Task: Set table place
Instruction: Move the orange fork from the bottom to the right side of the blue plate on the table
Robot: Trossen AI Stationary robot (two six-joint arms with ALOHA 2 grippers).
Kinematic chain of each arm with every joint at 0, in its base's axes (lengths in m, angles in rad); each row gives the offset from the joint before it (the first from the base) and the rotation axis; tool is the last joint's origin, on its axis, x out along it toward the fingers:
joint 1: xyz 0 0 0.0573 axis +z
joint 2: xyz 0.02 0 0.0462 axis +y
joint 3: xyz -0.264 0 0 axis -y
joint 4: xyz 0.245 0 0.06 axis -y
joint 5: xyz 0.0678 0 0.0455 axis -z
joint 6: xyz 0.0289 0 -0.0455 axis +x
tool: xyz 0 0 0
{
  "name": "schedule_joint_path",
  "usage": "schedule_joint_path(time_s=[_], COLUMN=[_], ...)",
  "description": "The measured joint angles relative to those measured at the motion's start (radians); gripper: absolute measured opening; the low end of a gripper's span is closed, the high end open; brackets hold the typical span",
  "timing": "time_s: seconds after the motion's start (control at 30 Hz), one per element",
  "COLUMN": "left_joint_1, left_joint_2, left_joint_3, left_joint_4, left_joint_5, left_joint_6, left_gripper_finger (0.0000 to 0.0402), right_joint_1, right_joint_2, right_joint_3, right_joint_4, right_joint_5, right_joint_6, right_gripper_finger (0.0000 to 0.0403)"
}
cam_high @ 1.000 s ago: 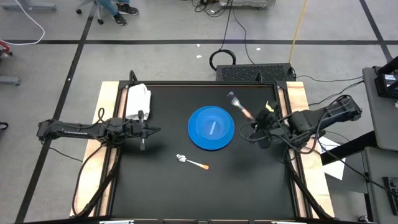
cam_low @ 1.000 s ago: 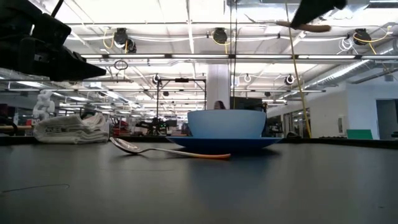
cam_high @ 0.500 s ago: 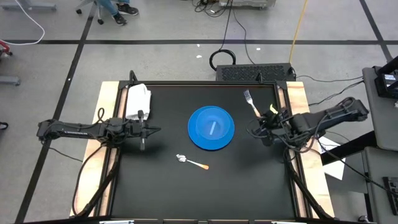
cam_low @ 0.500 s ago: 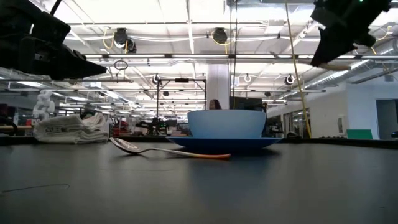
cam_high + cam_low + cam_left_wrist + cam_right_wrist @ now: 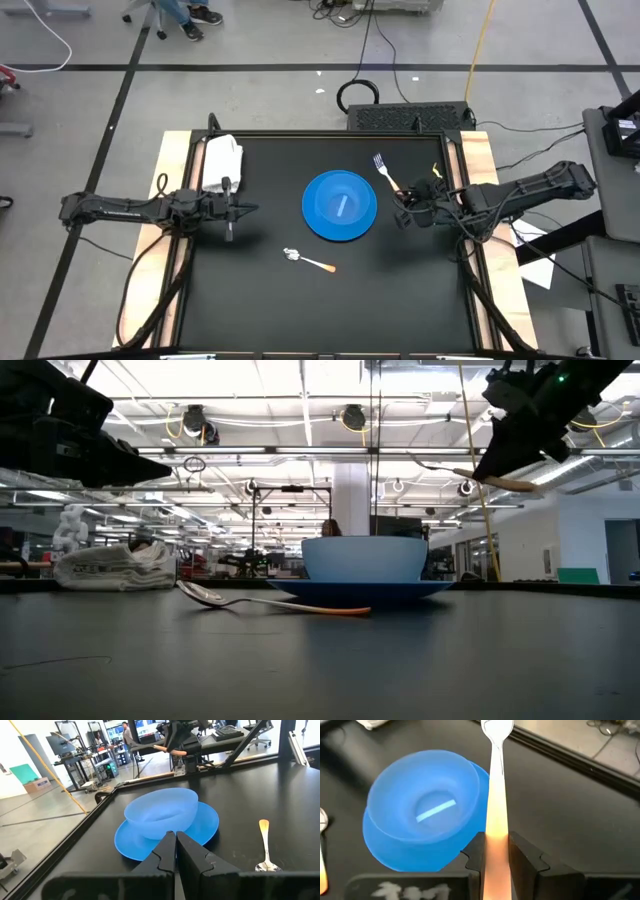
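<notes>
A blue bowl (image 5: 340, 203) stands on a blue plate (image 5: 368, 222) in the middle of the black table (image 5: 260, 310). A spoon (image 5: 308, 261) with an orange handle lies on the table near the plate's near side. A white folded napkin (image 5: 222, 160) lies at the far left corner. My right gripper (image 5: 405, 212) is to the right of the plate, shut on a fork (image 5: 386, 173) with an orange handle, above the table. My left gripper (image 5: 236, 210) is shut and empty, left of the plate, above the table. My right gripper pinches the fork's orange handle (image 5: 496, 827) between its two fingers. The fingers lie along the fork, which sticks out ahead of them, its tines (image 5: 497, 727) toward the table's far left. The fork is nearly level and lifted clear of the table (image 5: 470, 473).
Light wooden strips (image 5: 178, 160) run along the table's left and right sides. A dark keyboard-like box (image 5: 408, 117) and cables lie beyond the far edge. There is bare tabletop to the right of the plate (image 5: 420, 270) and across the near half.
My right gripper has come down with the fork, still clear of the table. It first drew back toward the table's right edge, then moved left toward the plate. The fork has swung about and now points far-left again. My left arm has kept still.
</notes>
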Motion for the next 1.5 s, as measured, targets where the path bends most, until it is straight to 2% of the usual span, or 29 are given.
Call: schedule_joint_path(time_s=[0.13, 0.23, 0.47, 0.57, 0.83, 1.1, 1.5], left_joint_1=[0.0, 0.0, 0.0, 0.0, 0.0, 0.0, 0.0], left_joint_2=[0.0, 0.0, 0.0, 0.0, 0.0, 0.0, 0.0], left_joint_3=[0.0, 0.0, 0.0, 0.0, 0.0, 0.0, 0.0], left_joint_4=[0.0, 0.0, 0.0, 0.0, 0.001, 0.005, 0.045], left_joint_5=[0.0, 0.0, 0.0, 0.0, 0.0, 0.0, 0.0], left_joint_6=[0.0, 0.005, 0.005, -0.001, -0.002, 0.004, 0.008], left_gripper_finger=[0.0019, 0.0019, 0.0019, 0.0019, 0.0019, 0.0019, 0.0019], right_joint_1=[-0.014, -0.03, -0.096, -0.124, -0.186, -0.199, -0.198], right_joint_2=[0.0, 0.0, 0.003, 0.02, 0.143, 0.216, 0.239], right_joint_3=[0.0, 0.0, 0.0, 0.0, 0.0, 0.0, 0.0], right_joint_4=[0.041, 0.065, 0.074, 0.073, 0.075, 0.065, 0.049], right_joint_5=[-0.025, -0.029, -0.052, -0.094, -0.208, -0.209, -0.226], right_joint_6=[-0.065, -0.052, 0.084, 0.132, 0.253, 0.313, 0.43], right_gripper_finger=[0.0049, 0.0049, 0.0049, 0.0049, 0.0046, 0.0046, 0.0046])
